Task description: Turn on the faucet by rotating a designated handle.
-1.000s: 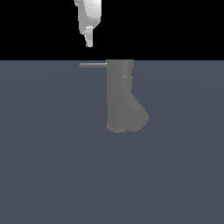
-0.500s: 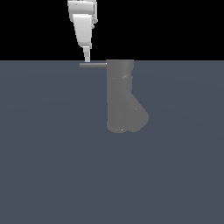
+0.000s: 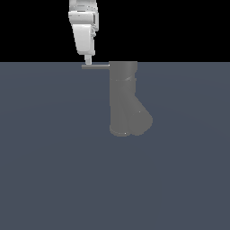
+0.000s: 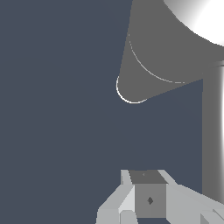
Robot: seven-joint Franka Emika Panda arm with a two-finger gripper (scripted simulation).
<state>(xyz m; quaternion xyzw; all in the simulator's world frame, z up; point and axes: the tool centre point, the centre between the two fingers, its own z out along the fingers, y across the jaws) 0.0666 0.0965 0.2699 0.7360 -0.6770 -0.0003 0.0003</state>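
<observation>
A: Handle (image 3: 95,66) is seen sticking out sideways from the top of the faucet (image 3: 123,96).

B: Gripper (image 3: 88,61) is held just above its far tip. Jaws: cannot be told.

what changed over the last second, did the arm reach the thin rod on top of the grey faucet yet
The white gripper has come down from above and drifted slightly toward the exterior view's left; its tip now sits at the outer end of the thin light-grey rod handle, apparently touching it. Whether it grips the rod cannot be told. The matte grey upright cylinder faucet and the handle have not visibly moved.
</observation>
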